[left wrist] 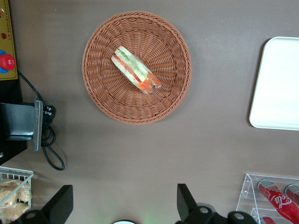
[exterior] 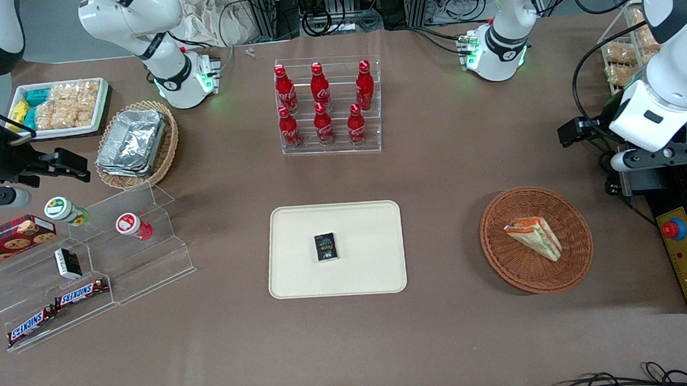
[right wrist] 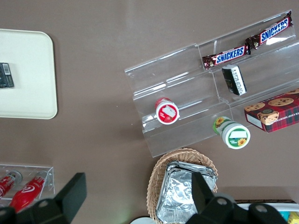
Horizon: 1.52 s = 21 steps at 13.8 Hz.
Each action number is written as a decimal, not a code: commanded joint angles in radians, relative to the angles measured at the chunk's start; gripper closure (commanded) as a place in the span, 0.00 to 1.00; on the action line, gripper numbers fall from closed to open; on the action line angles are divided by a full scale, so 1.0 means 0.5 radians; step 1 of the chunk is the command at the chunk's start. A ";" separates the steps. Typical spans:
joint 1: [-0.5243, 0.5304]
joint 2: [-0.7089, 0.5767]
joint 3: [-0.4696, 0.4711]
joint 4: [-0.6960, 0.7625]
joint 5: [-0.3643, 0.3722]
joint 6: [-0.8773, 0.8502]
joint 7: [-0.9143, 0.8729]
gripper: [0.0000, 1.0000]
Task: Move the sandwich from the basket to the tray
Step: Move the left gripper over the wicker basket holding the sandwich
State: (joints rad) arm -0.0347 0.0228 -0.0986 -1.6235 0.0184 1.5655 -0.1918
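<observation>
The sandwich [exterior: 534, 237] [left wrist: 135, 71] is a wrapped wedge with orange-red and green filling. It lies in the round reddish-brown wicker basket [exterior: 499, 249] [left wrist: 112, 98], toward the working arm's end of the table. The cream tray [exterior: 300, 266] [left wrist: 280, 93] sits mid-table and holds only a small black packet [exterior: 325, 247]. My left gripper [exterior: 572, 133] [left wrist: 122, 200] hangs above the table, farther from the front camera than the basket and apart from it. Its fingers [left wrist: 184, 200] are spread wide and open, with bare table between them.
An acrylic rack of red cola bottles [exterior: 327, 105] [left wrist: 275, 198] stands farther from the front camera than the tray. A yellow control box with a red button [exterior: 684, 246] lies beside the basket at the table's end. A wire basket of snacks [exterior: 624, 55] stands near the arm's base.
</observation>
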 commanded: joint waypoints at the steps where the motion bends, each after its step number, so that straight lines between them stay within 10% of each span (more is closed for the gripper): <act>1: -0.020 -0.009 0.004 0.029 0.040 -0.060 0.003 0.00; 21: 0.045 0.347 0.016 -0.355 0.006 0.713 -0.733 0.00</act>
State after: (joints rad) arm -0.0208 0.1625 -0.0886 -1.8058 0.0187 1.8969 -0.5159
